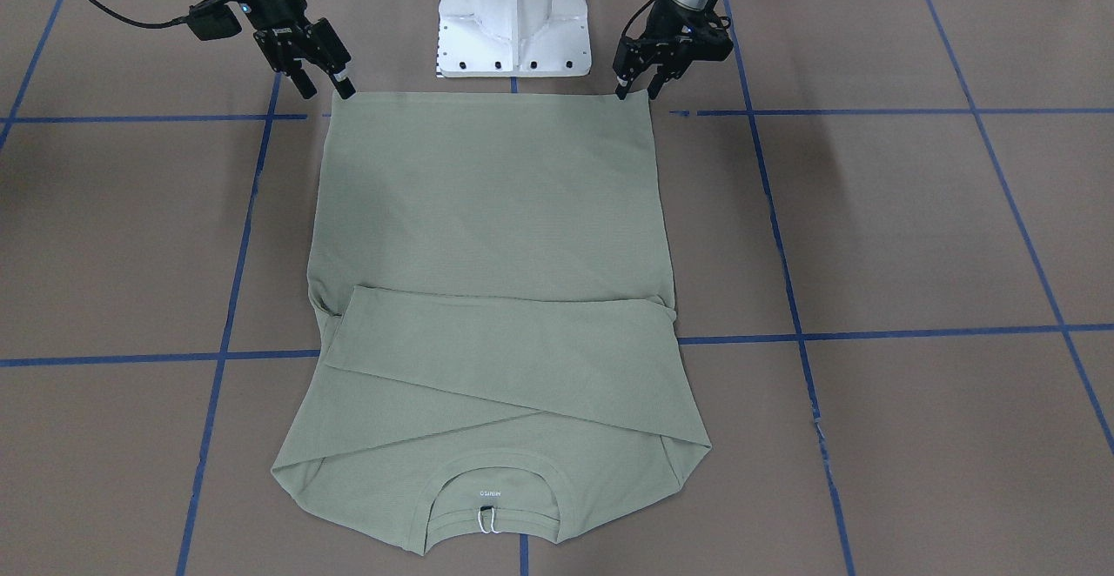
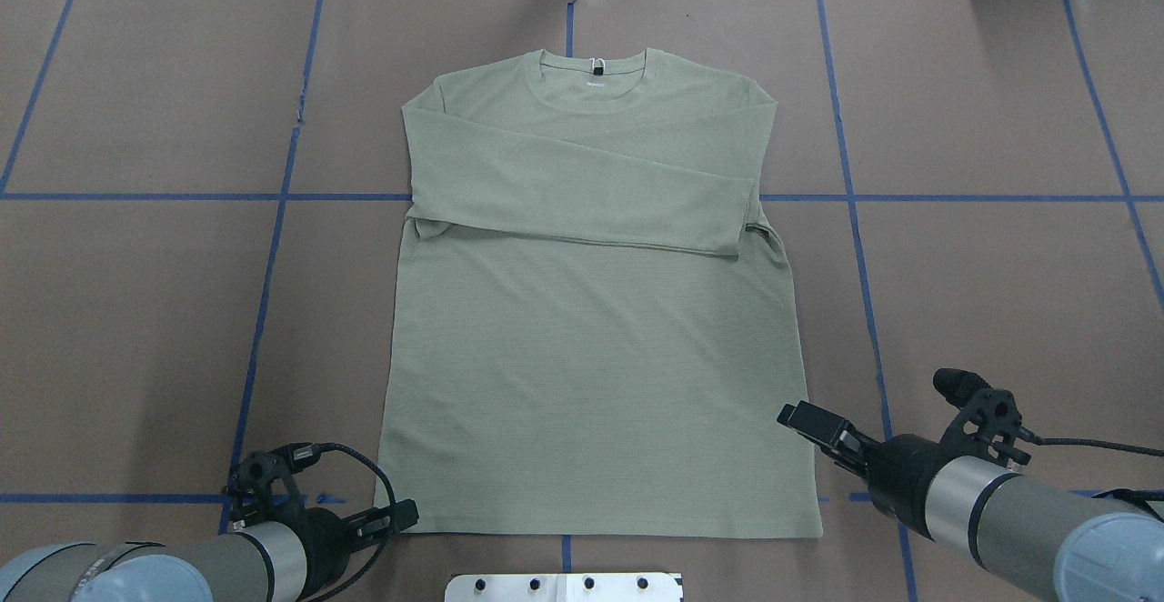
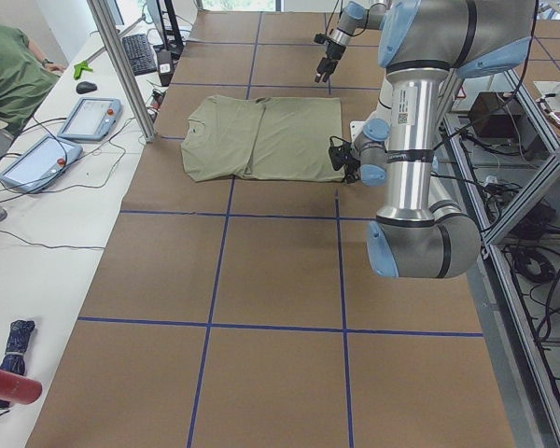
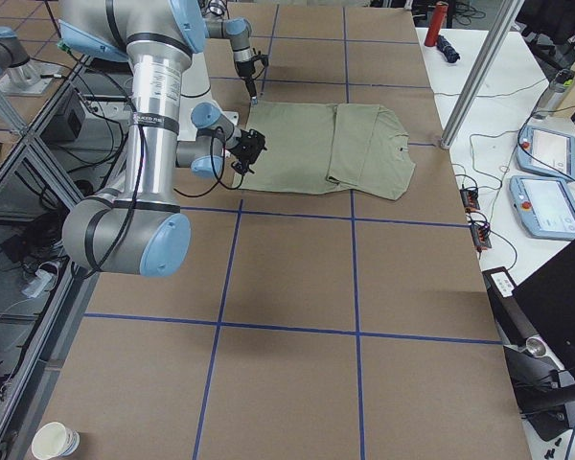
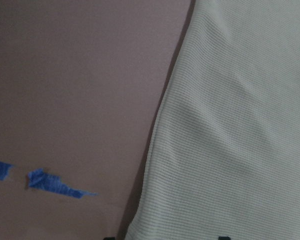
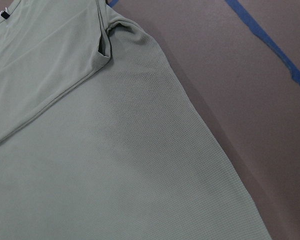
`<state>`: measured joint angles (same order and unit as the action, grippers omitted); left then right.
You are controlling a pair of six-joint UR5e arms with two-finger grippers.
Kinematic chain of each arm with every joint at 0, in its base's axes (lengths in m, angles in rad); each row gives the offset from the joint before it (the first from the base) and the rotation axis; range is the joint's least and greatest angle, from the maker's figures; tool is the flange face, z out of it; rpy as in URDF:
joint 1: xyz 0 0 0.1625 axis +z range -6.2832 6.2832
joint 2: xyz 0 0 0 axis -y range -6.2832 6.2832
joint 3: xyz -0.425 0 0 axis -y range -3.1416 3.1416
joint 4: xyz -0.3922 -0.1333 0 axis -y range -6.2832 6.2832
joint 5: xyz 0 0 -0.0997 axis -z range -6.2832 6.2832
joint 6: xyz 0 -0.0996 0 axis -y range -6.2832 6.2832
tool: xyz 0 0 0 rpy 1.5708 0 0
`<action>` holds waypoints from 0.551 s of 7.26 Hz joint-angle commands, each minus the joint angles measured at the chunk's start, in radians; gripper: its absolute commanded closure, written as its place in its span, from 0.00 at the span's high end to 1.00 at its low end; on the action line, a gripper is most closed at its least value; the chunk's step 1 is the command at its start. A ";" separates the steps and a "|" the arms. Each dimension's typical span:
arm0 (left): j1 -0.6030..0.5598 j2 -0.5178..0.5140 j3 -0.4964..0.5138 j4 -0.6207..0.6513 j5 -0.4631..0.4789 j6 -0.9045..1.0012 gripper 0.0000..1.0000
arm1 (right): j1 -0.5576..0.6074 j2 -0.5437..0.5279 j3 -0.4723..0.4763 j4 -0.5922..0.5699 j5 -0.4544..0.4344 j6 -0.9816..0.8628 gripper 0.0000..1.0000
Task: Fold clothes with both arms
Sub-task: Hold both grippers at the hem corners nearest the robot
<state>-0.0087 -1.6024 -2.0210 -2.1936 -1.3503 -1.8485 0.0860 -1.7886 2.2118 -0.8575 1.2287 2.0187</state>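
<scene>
Shirt [image 1: 487,210] lies flat on the table [image 1: 914,210], sleeves already crossed over the chest — body fold looks left to do. Left gripper [image 1: 640,89] and right gripper [image 1: 324,84] each hang at a hem corner, jaws spread, gripping nothing.

Sage-green shirt [image 2: 591,384] flat, sleeves crossed over chest; left arm [image 2: 182,566], right arm [image 2: 991,502] at hem corners

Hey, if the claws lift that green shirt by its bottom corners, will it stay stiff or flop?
Probably flop: the shirt lies thin and flat with soft ripples, so its hem would likely sag between the left claw and right claw. The sleeves only rest folded across the chest, so they may slide off. It looks light.
</scene>
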 commanded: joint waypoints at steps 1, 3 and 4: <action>0.001 -0.001 0.001 0.002 -0.001 0.000 0.48 | -0.002 0.000 0.000 0.000 0.000 0.000 0.99; 0.003 0.001 0.001 0.008 -0.001 0.002 0.45 | -0.002 0.000 0.000 0.000 0.000 0.002 0.99; 0.003 0.004 0.001 0.009 -0.001 0.002 0.40 | -0.005 0.000 -0.001 0.000 0.000 0.002 0.99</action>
<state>-0.0065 -1.6008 -2.0203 -2.1870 -1.3514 -1.8471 0.0833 -1.7886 2.2118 -0.8575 1.2287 2.0197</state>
